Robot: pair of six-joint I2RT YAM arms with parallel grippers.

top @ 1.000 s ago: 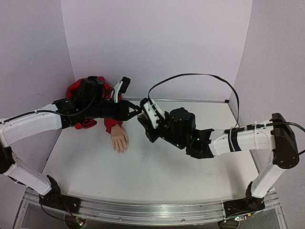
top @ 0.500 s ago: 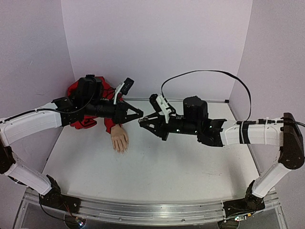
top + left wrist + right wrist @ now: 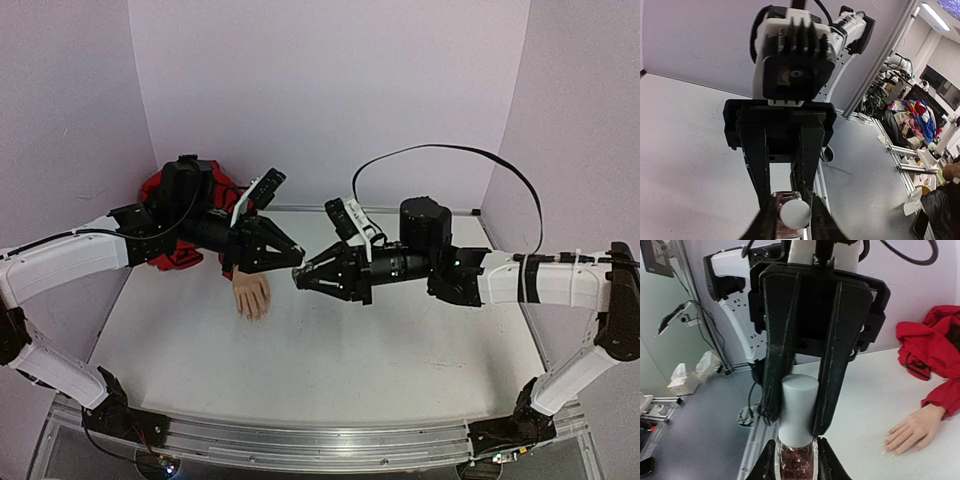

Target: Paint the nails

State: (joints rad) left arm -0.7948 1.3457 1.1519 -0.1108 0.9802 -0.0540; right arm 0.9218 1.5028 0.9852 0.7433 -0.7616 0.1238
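Observation:
The polish bottle (image 3: 796, 462), clear glass with red glitter and a white cap (image 3: 798, 407), hangs in the air between both arms. My right gripper (image 3: 796, 460) is shut on the glass body. My left gripper (image 3: 792, 220) faces it and is shut on the cap (image 3: 794, 212), which sits on the bottle. In the top view the two grippers meet tip to tip at the bottle (image 3: 297, 273), just right of the mannequin hand (image 3: 251, 293). The hand lies palm down on the table, and its pale nails (image 3: 888, 449) point toward the near edge. Its red sleeve (image 3: 932, 342) bunches up behind it.
The white table (image 3: 330, 360) is walled by pale panels at the back and both sides. The red fabric (image 3: 165, 190) piles into the back left corner under my left arm. A black cable (image 3: 450, 155) loops above the right arm.
My right arm has stretched out and turned its gripper to point left. Both grippers, joined at the bottle, have shifted slightly toward the near edge, closer to the mannequin hand.

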